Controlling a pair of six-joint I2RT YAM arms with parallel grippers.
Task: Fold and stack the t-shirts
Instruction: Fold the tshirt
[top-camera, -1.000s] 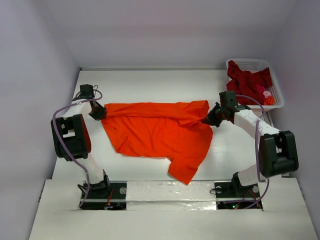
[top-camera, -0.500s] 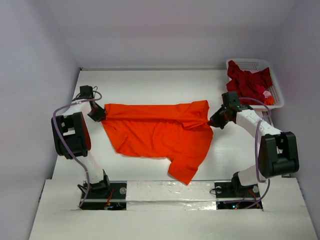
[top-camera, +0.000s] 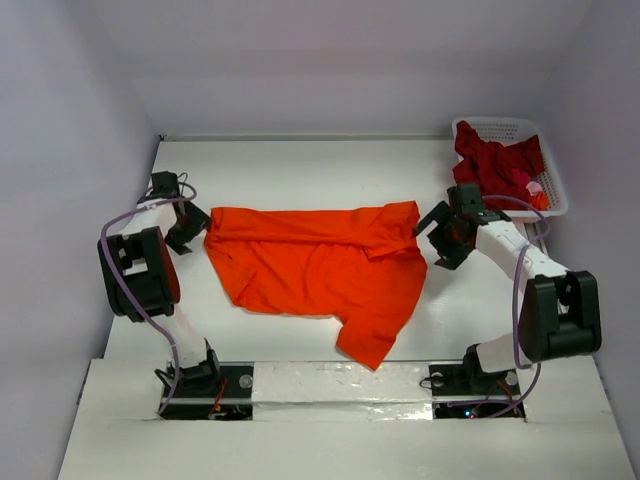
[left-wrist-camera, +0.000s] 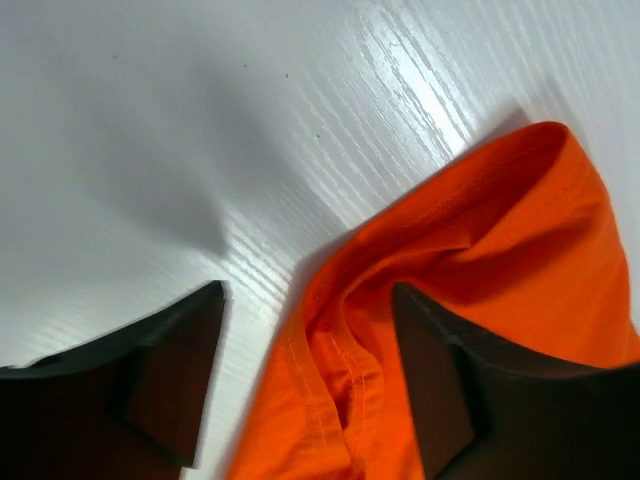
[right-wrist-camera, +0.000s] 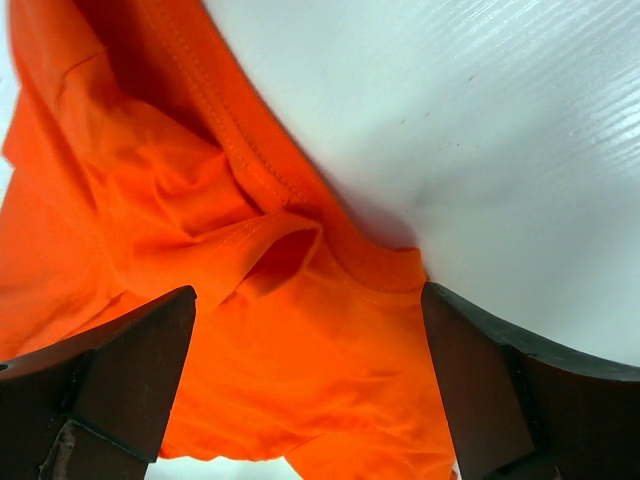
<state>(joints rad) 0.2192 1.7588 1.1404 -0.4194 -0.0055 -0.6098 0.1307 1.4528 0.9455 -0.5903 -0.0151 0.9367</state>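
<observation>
Cloth spans the gap between the arms: the left gripper (top-camera: 188, 230), jaws parted and empty, sits at the left end of the orange t-shirt (top-camera: 320, 265), whose long axis runs sideways to the right gripper (top-camera: 436, 236), equally released at its right end, nearer the dark red t-shirt (top-camera: 495, 160) in the basket (top-camera: 505, 123).

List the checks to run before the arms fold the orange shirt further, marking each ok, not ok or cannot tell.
1. Jaws of the left gripper open, either side of the orange shirt edge, not clamping: ok.
2. Jaws of the right gripper open over the opposite corner: ok.
3. Cloth lying smooth on the table: not ok; wrinkled, one part trailing toward the near edge.
4. Neck opening located: cannot tell.
5. The dark red shirt out of the way in the basket: ok.
</observation>
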